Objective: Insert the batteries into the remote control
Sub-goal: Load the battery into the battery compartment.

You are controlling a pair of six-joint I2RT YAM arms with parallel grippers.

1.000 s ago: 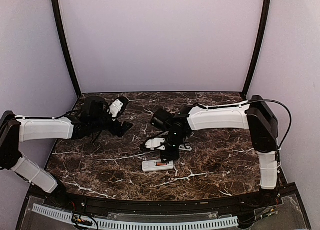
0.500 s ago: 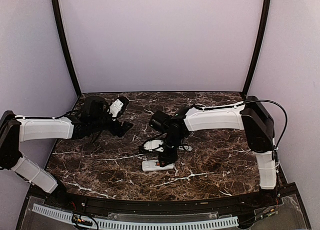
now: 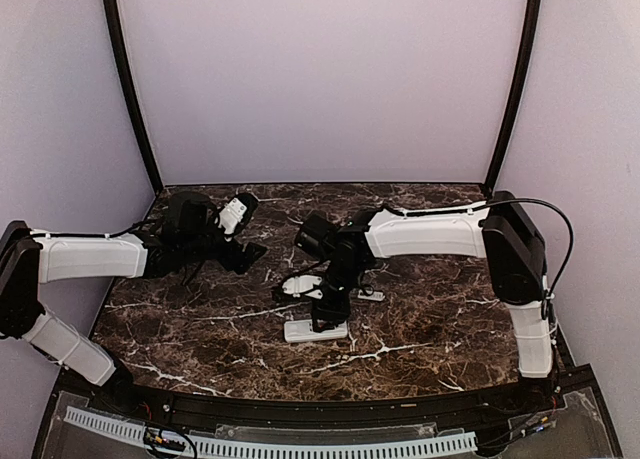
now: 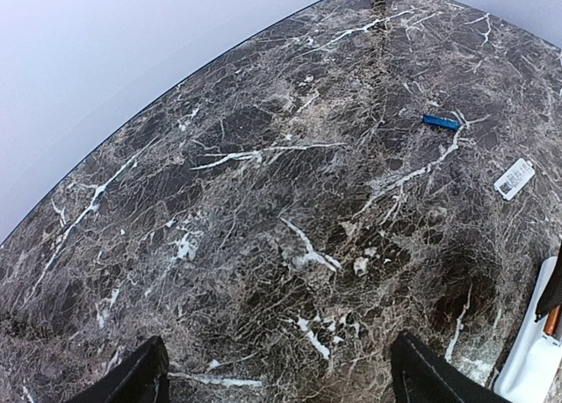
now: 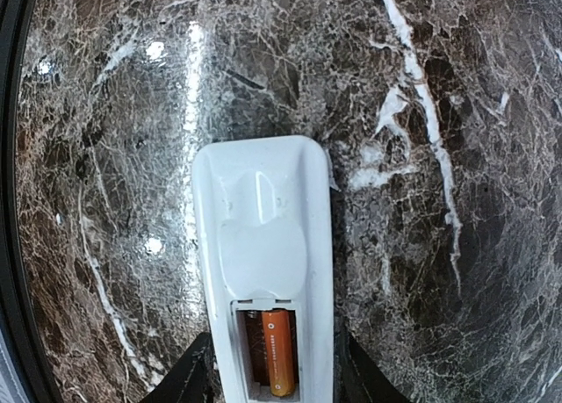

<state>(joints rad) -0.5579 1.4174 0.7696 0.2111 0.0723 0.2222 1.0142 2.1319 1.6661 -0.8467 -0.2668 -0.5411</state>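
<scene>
The white remote control (image 5: 263, 245) lies back up on the marble with its battery bay uncovered. An orange battery (image 5: 279, 350) lies in the bay's right slot; the left slot looks empty. My right gripper (image 5: 277, 381) hangs just above that end, open, a finger on each side of the remote and nothing between the tips but the remote body. In the top view the right gripper (image 3: 325, 314) covers part of the remote (image 3: 305, 331). The blue battery (image 4: 441, 121) lies loose farther back. My left gripper (image 4: 281, 381) is open over bare marble, left of the remote (image 4: 531, 355).
A small flat white piece (image 4: 515, 178) lies near the blue battery. The same white piece (image 3: 300, 287) sits just behind the remote beside the right wrist. The left arm (image 3: 90, 257) reaches in from the left edge. Walls close in the back and sides.
My right gripper's fingers have spread wider and the wrist has shifted a little left over the remote. The left arm has not moved.
</scene>
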